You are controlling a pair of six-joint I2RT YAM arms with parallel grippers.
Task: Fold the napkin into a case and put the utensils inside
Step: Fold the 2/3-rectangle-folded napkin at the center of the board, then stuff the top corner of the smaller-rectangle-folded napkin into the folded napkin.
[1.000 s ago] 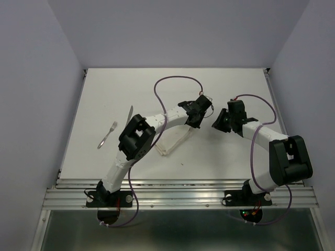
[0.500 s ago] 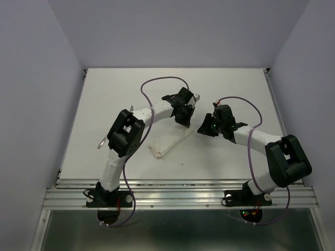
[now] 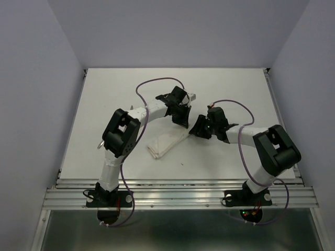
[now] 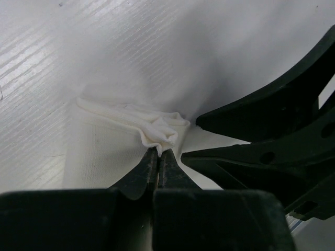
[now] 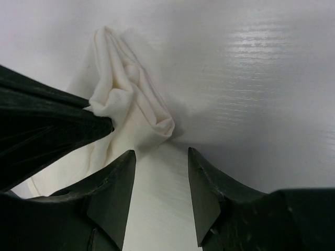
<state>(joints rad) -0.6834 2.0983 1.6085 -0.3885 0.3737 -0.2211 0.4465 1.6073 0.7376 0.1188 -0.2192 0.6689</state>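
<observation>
The napkin lies as a narrow folded strip mid-bench. The left pincer is clamped on its bunched end. The right pincer stands apart and empty, its tips just beside that end.

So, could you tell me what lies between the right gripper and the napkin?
Only bare tabletop, in the right wrist view; the right gripper's open fingers stand just short of the napkin.

Left arm, right arm: white links, black joint housings. Purple cable looped off each. Black bases on aluminium rail. Green and red LEDs under the right base. Left end effector, right end effector: matte black tapered fingers.
</observation>
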